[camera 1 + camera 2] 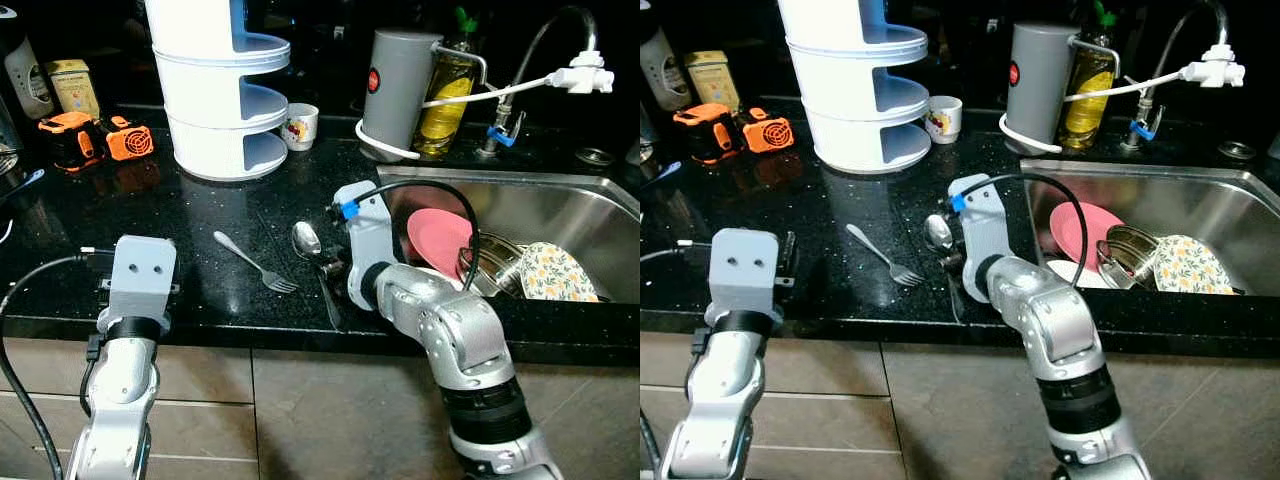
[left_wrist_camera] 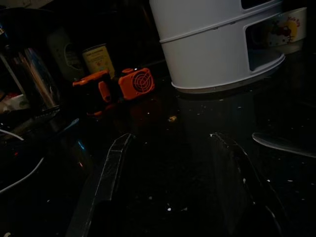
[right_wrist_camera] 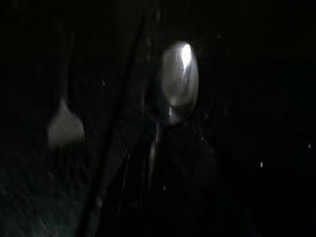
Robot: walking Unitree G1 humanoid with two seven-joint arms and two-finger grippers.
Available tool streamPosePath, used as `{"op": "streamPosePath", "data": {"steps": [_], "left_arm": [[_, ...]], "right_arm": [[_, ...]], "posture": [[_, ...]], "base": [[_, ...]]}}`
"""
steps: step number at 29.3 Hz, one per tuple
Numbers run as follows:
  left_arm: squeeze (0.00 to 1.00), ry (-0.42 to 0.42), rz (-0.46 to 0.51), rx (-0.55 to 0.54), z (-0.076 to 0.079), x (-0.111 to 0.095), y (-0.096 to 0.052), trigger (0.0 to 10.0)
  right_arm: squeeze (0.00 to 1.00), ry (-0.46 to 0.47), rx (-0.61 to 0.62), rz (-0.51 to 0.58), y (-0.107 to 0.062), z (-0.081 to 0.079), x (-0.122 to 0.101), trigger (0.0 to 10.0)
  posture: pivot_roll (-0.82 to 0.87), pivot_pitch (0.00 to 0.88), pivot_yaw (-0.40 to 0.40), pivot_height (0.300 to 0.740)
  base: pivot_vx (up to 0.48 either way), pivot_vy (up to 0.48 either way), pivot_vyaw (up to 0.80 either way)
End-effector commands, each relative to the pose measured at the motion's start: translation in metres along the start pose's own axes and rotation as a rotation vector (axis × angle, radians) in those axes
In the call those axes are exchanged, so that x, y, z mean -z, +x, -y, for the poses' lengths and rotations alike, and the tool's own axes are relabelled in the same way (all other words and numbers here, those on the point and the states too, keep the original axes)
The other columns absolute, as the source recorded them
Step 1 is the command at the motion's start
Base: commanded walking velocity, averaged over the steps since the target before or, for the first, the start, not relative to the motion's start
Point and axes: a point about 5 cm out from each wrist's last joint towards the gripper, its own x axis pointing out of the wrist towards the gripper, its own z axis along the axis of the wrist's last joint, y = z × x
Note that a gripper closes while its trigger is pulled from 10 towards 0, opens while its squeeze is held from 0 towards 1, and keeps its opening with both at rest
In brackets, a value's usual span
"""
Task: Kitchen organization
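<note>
The spoon [image 1: 307, 240] lies with its handle mostly in view beside the right hand [image 1: 335, 268], whose fingers the wrist housing covers; in the dark right wrist view they cannot be made out around the bowl. The white tiered rack [image 1: 215, 90] is cut off by the top edge; the pink plate [image 1: 438, 238] in the sink [image 1: 590, 205] sits partly behind the right arm; the cup's [image 1: 299, 126] print is too small to read.
</note>
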Motion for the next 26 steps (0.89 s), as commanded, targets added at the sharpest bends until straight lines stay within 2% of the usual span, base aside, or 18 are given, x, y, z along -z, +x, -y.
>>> {"op": "streamPosePath", "data": {"steps": [1, 6, 7, 12, 18, 19, 21, 24, 25, 26], "left_arm": [[0.00, -0.013, 0.003, 0.013, 0.002, -0.003, -0.001, 10.0], [0.00, -0.013, 0.004, 0.013, 0.002, -0.003, -0.001, 10.0], [0.00, -0.014, 0.004, 0.015, 0.002, -0.003, -0.001, 10.0], [0.00, -0.015, 0.005, 0.018, 0.003, -0.004, -0.001, 10.0], [0.00, -0.017, 0.005, 0.018, 0.003, -0.004, -0.001, 10.0], [0.00, -0.017, 0.006, 0.018, 0.003, -0.004, -0.001, 10.0], [0.00, -0.019, 0.006, 0.018, 0.004, -0.004, -0.001, 10.0], [0.00, -0.019, 0.006, 0.018, 0.004, -0.004, -0.001, 10.0], [0.00, -0.019, 0.006, 0.017, 0.003, -0.004, -0.002, 10.0], [0.00, -0.019, 0.006, 0.017, 0.003, -0.004, -0.002, 10.0]], "right_arm": [[0.00, -0.029, 0.004, -0.076, 0.001, -0.001, 0.009, 10.0], [0.00, -0.015, 0.000, -0.113, 0.000, -0.002, 0.014, 10.0], [0.15, 0.008, 0.004, -0.125, 0.001, -0.002, 0.016, 10.0], [0.10, 0.038, 0.015, -0.140, 0.001, -0.001, 0.018, 10.0], [0.13, 0.055, 0.025, -0.137, 0.002, 0.001, 0.017, 10.0], [0.12, 0.054, 0.024, -0.138, 0.002, 0.000, 0.015, 10.0], [0.02, 0.033, 0.039, -0.164, 0.003, -0.001, 0.016, 10.0], [0.02, 0.028, 0.045, -0.176, 0.004, -0.001, 0.017, 10.0], [0.03, 0.030, 0.053, -0.235, 0.004, -0.001, 0.026, 0.0], [0.03, 0.030, 0.053, -0.235, 0.004, -0.001, 0.026, 0.0]], "posture": [[-0.01, 0.000, -0.069, 0.740], [-0.01, 0.000, -0.068, 0.740], [-0.01, 0.000, -0.066, 0.740], [-0.01, 0.000, -0.065, 0.740], [-0.02, 0.000, -0.066, 0.740], [-0.02, 0.000, -0.067, 0.740], [-0.02, 0.000, -0.068, 0.740], [-0.02, 0.000, -0.068, 0.740], [-0.01, 0.000, -0.074, 0.740], [-0.01, 0.000, -0.074, 0.740]], "base": [[0.000, 0.000, 0.00], [0.000, 0.000, 0.00], [0.000, 0.000, 0.00], [0.000, 0.000, 0.00], [0.000, 0.000, 0.00], [0.000, 0.000, 0.00], [0.000, 0.000, 0.00], [0.000, 0.000, 0.00], [0.000, 0.000, 0.00], [0.000, 0.000, 0.00]]}}
